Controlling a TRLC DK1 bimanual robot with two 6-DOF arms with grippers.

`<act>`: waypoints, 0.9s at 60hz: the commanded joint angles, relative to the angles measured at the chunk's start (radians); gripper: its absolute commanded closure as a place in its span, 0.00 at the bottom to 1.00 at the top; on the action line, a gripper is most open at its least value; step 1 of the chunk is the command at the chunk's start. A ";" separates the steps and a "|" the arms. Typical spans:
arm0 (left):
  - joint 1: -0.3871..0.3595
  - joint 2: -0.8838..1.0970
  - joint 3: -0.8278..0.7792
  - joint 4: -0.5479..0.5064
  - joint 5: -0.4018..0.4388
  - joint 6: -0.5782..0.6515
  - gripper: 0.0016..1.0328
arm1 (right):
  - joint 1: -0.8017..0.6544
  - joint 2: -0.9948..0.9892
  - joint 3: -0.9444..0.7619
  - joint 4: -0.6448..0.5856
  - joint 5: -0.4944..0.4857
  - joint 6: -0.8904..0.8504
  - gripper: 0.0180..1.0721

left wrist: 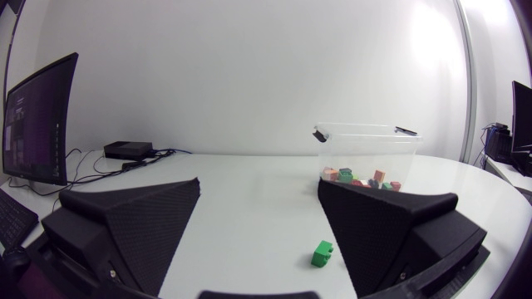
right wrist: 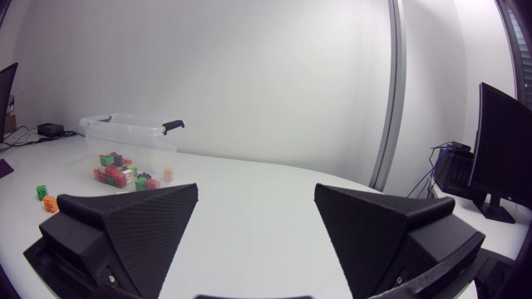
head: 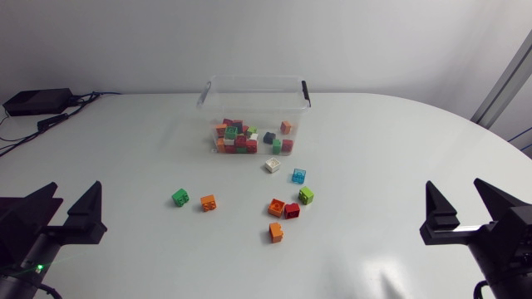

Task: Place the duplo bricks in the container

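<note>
Head view: blk box (head: 33,101), prob. cabled, left of container (head: 258,104).

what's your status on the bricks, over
Left gripper and right gripper open, empty. Container part filled; eight duplo bricks loose between it and the grippers. Nothing blocking.

We look down on a white table (head: 399,166). At its far left corner sits a flat black box (head: 37,101), with dark cables (head: 51,124) trailing from it along the tabletop's edge.
</note>
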 commanded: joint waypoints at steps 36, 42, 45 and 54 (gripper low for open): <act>-0.049 0.075 0.116 -0.038 -0.002 0.017 0.05 | 0.035 -0.006 0.044 -0.050 -0.010 -0.027 0.04; -0.095 0.274 0.223 -0.038 -0.002 0.009 0.05 | 0.064 0.008 0.085 -0.067 -0.010 -0.024 0.04; -0.106 0.371 0.272 -0.040 -0.002 0.002 0.05 | 0.081 0.032 0.107 -0.068 -0.009 -0.023 0.04; -0.161 0.616 0.390 -0.044 -0.008 -0.024 0.05 | 0.096 0.175 0.185 -0.045 -0.007 -0.020 0.04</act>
